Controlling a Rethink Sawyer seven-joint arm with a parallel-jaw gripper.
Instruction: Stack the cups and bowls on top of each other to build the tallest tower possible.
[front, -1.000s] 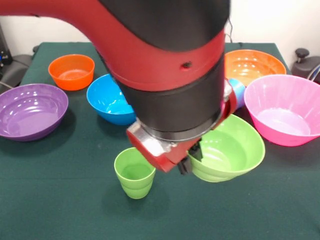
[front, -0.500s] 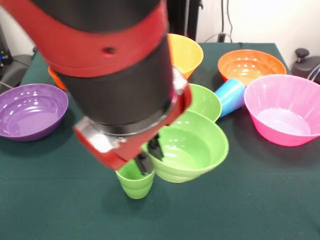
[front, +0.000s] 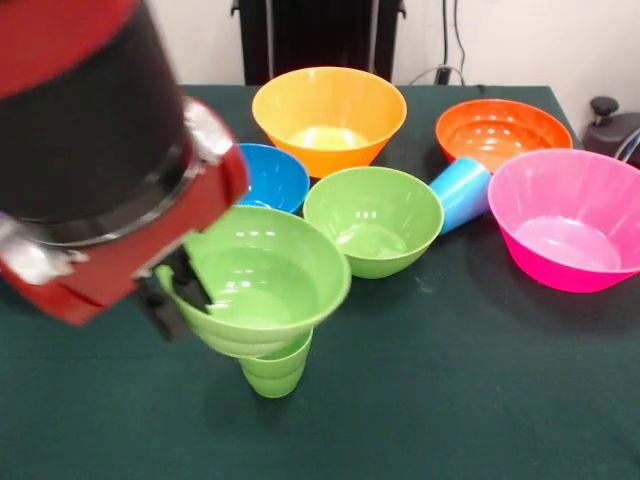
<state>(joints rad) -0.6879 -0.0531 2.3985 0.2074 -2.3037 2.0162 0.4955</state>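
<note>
Nearest to the camera, the lime green cup stands upright on the dark green table, a little left of the middle. Directly over it sits a green bowl, and the bottom of this bowl hides part of the mouth of the cup from view; whether they touch I cannot tell. The gripper of the red and black arm comes in from the left and is closed on the left rim of this bowl, with one black finger inside and one outside the wall. A little farther and to the right rests a second green bowl. Just right of it lies the light blue cup on its side, with the pink bowl at the right edge beside it. Left of the second green bowl is the blue bowl, partly hidden by the arm. Farthest stand the yellow-orange bowl in the middle and the orange bowl to its right.
</note>
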